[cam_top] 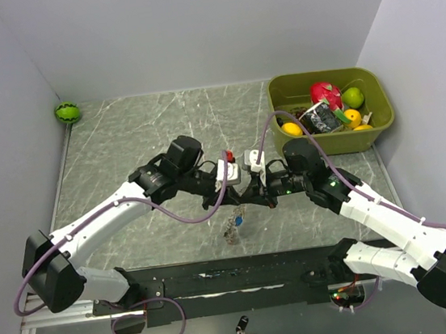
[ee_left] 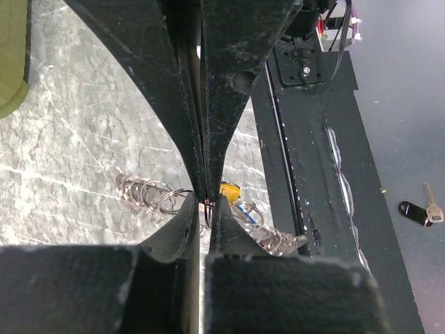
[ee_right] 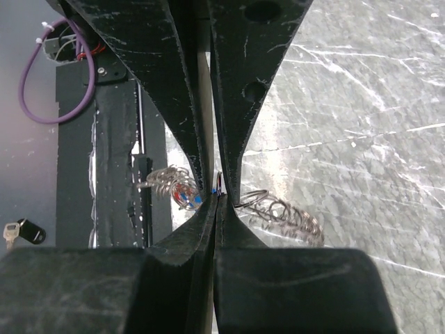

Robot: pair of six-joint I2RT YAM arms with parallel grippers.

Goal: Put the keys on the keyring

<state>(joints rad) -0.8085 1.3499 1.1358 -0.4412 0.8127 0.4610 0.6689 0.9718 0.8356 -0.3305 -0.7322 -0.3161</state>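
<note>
The keyring [ee_left: 142, 191] is a thin grey wavy metal ring held above the marble table between both grippers. My left gripper [cam_top: 241, 195] and right gripper [cam_top: 260, 193] meet tip to tip at the table's centre, both shut on the ring's wire. In the left wrist view my gripper [ee_left: 206, 203] pinches the wire, with the ring spreading to both sides. In the right wrist view my gripper [ee_right: 217, 200] does the same, and the ring [ee_right: 286, 213] shows on the right. Small keys [cam_top: 233, 229] with red, blue and yellow heads hang on the ring below the grippers [ee_right: 188, 197].
A green bin [cam_top: 380, 119] of toy fruit stands at the back right. A small green ball [cam_top: 67, 113] lies at the back left corner. A black fob [cam_top: 242, 326] with one key lies on the floor in front of the black base strip [cam_top: 244, 274].
</note>
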